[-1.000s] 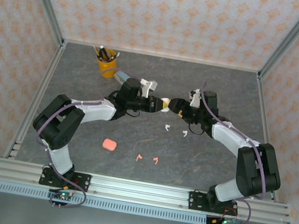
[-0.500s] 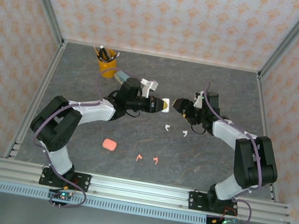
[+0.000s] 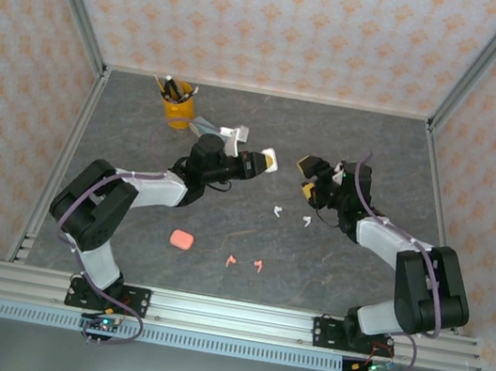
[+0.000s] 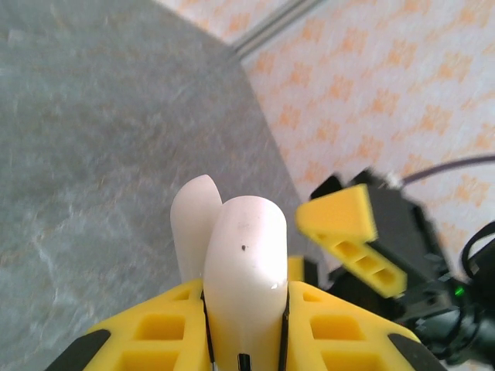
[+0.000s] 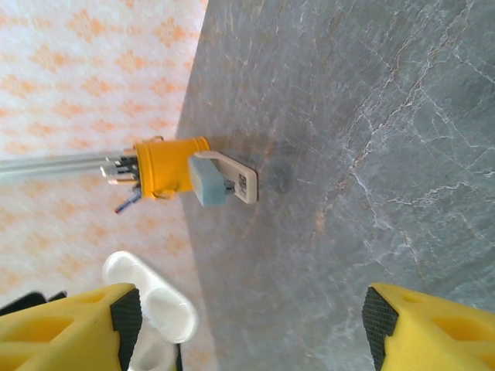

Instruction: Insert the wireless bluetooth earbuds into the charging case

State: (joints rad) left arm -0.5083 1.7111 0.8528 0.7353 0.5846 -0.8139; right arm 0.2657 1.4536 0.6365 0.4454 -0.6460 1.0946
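earbuds lie loose on the grey stone-patterned table (image 3: 378, 150), none of them in a case. nearest the arm bases, the two tiny stemmed salmon-pink plastic earbuds (image 3: 231, 260) sit just beside each other around the middle of the table. a small rounded salmon-pink plastic case (image 3: 182, 239) lies to their left. farther in and slightly right, the two tiny stemmed white plastic earbuds (image 3: 277, 211) rest near each other, on the near side of the gap between the two grippers.

beyond them, the left gripper (image 3: 261, 162) is raised off the table. its yellow fingers are clamped on a white pebble-shaped plastic charging case (image 4: 244, 247). the case's lid stands open, and the right wrist view shows the two hollows inside it.

the right gripper (image 3: 308, 176) faces the case from the right, close but apart from it. its yellow jaws are spread wide with nothing between them.

at the far left stands a yellow pen cup (image 3: 177, 107) with pens in it. a pale grey-blue block with a white tab (image 3: 208, 127) lies just beside it on the right.
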